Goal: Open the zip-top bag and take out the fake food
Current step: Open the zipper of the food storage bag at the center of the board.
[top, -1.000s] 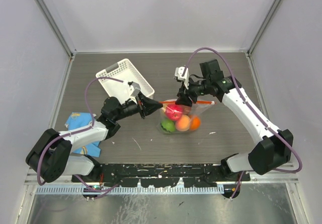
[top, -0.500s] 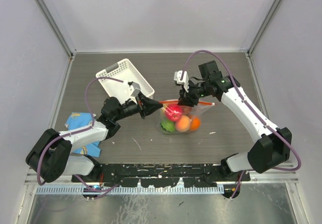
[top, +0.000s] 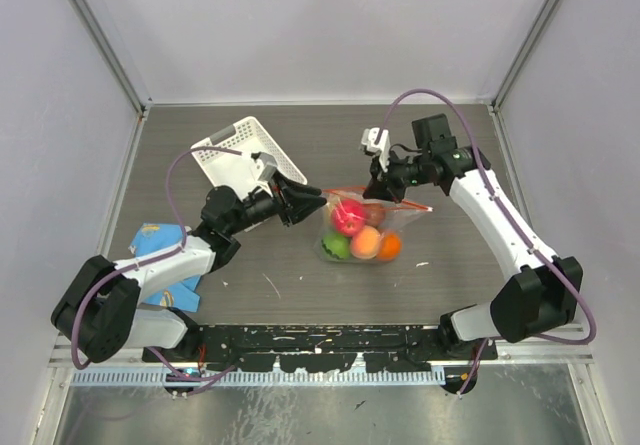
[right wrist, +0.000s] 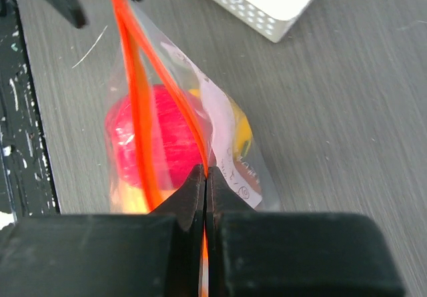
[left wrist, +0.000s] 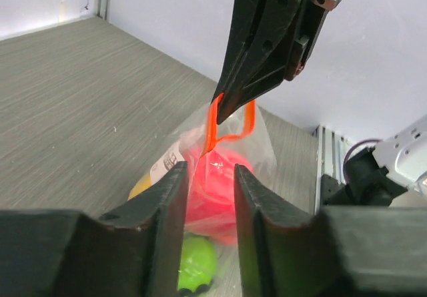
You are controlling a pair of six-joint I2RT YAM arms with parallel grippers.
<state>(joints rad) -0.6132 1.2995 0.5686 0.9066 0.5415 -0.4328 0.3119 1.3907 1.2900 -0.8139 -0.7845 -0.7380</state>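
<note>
The clear zip-top bag [top: 362,227] stands mid-table with its red-orange zip strip [top: 378,201] on top, parted into two lips [right wrist: 137,90]. Inside is the fake food: a red-pink fruit [top: 347,220], a green one [top: 335,248], a peach one [top: 365,242] and an orange one [top: 388,247]. My right gripper [top: 383,191] is shut on one lip of the strip [right wrist: 205,173]. My left gripper [top: 312,201] is open at the bag's left end. Its jaws stand apart with bag plastic and the red-pink fruit [left wrist: 220,183] showing between them [left wrist: 208,177].
A white slatted basket [top: 250,155] sits tilted at the back left, just behind my left gripper. A blue printed cloth [top: 160,245] lies at the left by my left arm. The black base rail [top: 320,345] runs along the near edge.
My right gripper has moved right and back with the strip lip, spreading the bag's mouth. My left gripper has turned, shifted slightly right, and now shows open.
</note>
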